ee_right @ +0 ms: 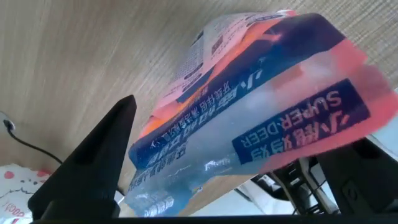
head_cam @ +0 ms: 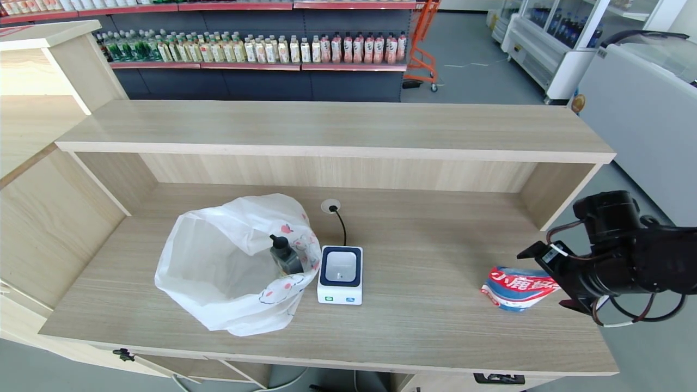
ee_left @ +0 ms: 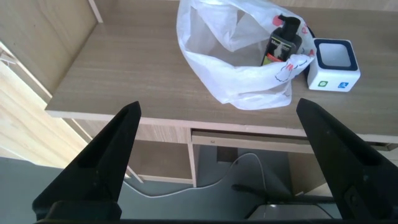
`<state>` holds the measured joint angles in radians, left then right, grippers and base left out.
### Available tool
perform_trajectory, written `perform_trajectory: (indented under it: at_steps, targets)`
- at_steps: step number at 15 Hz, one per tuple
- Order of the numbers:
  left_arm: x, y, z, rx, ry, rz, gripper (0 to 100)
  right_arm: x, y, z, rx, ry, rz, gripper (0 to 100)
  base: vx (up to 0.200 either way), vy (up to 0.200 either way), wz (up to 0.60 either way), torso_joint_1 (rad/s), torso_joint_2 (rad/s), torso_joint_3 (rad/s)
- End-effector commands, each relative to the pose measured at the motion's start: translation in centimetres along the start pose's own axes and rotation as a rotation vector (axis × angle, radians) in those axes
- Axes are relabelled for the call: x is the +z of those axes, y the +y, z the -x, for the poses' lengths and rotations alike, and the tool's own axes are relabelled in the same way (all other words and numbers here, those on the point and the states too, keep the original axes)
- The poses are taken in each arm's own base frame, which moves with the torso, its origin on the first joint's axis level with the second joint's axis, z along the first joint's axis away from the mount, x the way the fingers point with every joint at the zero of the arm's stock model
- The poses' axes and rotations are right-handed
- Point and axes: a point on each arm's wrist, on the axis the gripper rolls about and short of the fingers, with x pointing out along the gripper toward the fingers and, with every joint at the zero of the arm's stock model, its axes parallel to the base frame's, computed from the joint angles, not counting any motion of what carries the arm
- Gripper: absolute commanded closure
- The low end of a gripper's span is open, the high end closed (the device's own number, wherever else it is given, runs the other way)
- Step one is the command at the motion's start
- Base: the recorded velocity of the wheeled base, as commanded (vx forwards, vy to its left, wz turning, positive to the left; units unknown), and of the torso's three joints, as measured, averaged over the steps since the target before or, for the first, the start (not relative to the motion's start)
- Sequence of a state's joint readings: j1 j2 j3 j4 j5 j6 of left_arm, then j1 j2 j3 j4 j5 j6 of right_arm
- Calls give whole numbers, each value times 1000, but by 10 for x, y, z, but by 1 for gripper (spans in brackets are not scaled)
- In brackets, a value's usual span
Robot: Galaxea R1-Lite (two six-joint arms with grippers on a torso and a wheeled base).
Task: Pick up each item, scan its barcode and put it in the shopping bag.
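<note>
1. Done so far, judging by what lies where: one item, a dark pump bottle (head_cam: 284,256), stands inside the white shopping bag (head_cam: 196,256). I take it as already bagged. Whether it was scanned can't be told.
2. The bag sits open-mouthed on the left part of the bench (head_cam: 425,261), touching or just beside the barcode scanner (head_cam: 340,274) on its right.
3. Item in hand now is a red, white and blue pouch of dental floss picks. It is on the right part of the bench, well apart from the scanner and close to the bench's right end.
4. The right gripper (head_cam: 549,279) is at the pouch. In the right wrist view its fingers (ee_right: 93,168) are spread wide with the pouch between them. It looks not yet closed on the pouch, which seems to rest on the bench.
5. The left gripper (ee_left: 217,109) is fully spread and holds nothing. It hangs off the front edge of the bench, facing the bag.
6. Left to do for the pouch: grasp, lift, show its barcode to the scanner, drop it in the bag.
7. No other loose items visible on the bench, so the pouch looks like the last one. Roughly half done.
</note>
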<state>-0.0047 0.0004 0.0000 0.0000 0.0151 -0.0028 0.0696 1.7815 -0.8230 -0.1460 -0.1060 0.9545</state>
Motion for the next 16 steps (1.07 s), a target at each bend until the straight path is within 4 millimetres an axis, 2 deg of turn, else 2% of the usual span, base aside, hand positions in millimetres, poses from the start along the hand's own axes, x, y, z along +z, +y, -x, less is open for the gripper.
perform_trajectory:
  at_steps: [1,3,4,8,13,14,16]
  targets:
    - [0,0,0,0,0,0,0,-5,-1,-23,-30,21,35,0,0,0,0,0,0,0]
    - [0,0,0,0,0,0,0,-5,0,-32,-25,17,53,0,0,0,0,0,0,0]
    - [0,0,0,0,0,0,0,-7,-3,-37,-39,25,70,100,0,0,0,0,0,0]
    - [0,0,0,0,0,0,0,-6,0,-47,-26,12,104,100,0,0,0,0,0,0]
    - [0,0,0,0,0,0,0,-9,-5,-50,-52,16,305,100,0,0,0,0,0,0]
    - [0,0,0,0,0,0,0,-8,-4,-48,-42,6,321,100,0,0,0,0,0,0]
    - [0,0,0,0,0,0,0,0,6,-27,32,-50,399,100,0,0,0,0,0,0]
